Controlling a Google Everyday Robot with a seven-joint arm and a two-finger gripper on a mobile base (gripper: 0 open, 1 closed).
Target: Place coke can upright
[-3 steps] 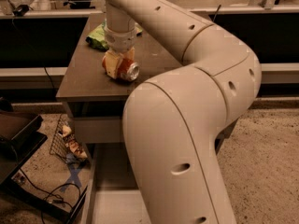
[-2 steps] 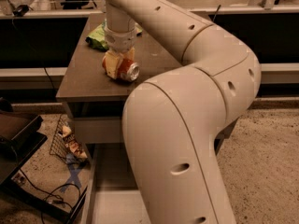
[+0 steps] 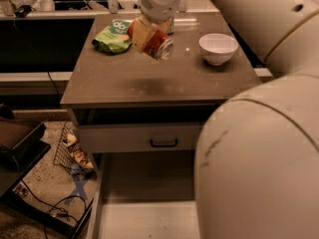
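green bag (image 3: 112,36) at left rear of surface (image 3: 124,91) | claw (image 3: 149,38) clenched on coke can (image 3: 159,46); can tilted, silver end facing lower right, looks lifted off surface, just beside bag | white bowl (image 3: 218,48) right, well apart | step: orienting can in grasp | next: rotate can vertical, lower onto bare patch in front, let go

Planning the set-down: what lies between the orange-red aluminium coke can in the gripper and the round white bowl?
Only bare brown tabletop, in the camera view. The gripper holds the orange-red coke can tilted above it, left of the white bowl.
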